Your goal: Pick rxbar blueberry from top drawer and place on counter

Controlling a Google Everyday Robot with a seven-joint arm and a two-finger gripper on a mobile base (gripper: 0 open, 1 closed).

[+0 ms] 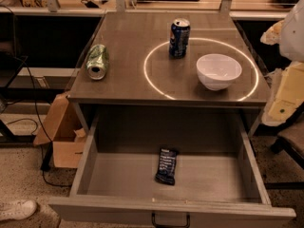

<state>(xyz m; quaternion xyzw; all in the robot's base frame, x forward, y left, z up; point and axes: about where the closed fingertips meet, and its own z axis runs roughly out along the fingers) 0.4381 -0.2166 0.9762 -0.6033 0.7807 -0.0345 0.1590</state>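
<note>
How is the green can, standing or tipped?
Tipped: the green can lies on its side on the counter. The gripper is in view at the right edge.

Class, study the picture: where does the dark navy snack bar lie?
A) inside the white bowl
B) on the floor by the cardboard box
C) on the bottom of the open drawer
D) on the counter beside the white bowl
C: the rxbar blueberry lies flat on the bottom of the open top drawer, below the counter; the claw is in view at the right edge.
</note>
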